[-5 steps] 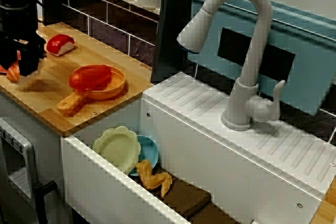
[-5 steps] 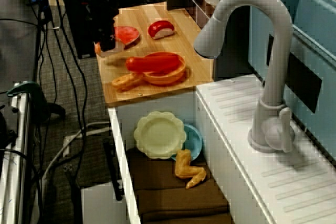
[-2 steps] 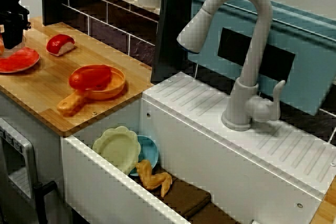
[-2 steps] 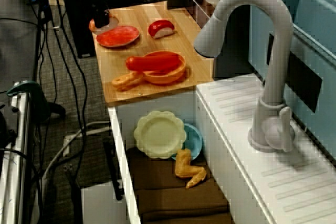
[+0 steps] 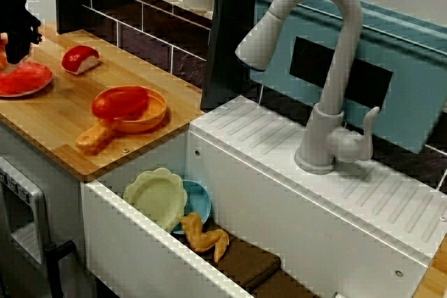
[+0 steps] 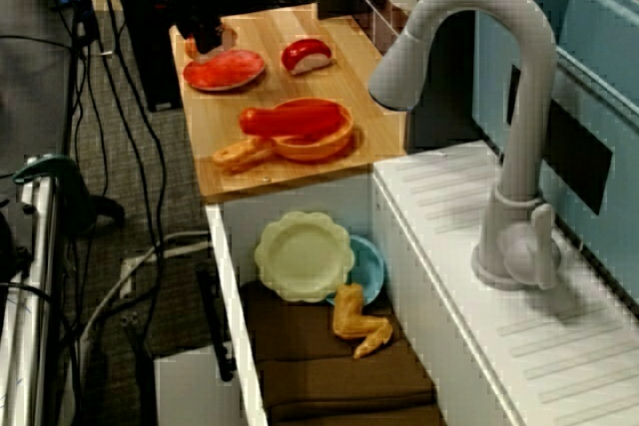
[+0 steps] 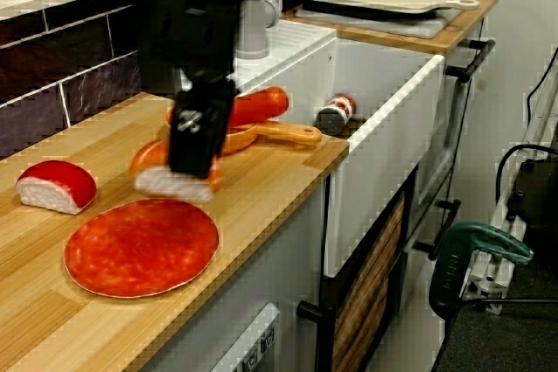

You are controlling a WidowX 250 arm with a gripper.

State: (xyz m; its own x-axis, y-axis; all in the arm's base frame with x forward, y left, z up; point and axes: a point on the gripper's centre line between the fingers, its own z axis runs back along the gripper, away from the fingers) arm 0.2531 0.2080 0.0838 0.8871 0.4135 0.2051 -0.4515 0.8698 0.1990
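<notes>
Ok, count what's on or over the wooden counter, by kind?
Plates: 1, red plate
Pans: 1, orange pan
Sushi pieces: 2, red sushi, orange sushi in the gripper
Sausages: 1, red sausage in the pan
Total: 5

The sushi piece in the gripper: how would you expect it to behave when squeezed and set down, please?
The sushi piece looks undeformed in the gripper, so probably stiff. It is small beside the plate, so likely light. Its flat white underside should let it sit steady, not roll.
</notes>
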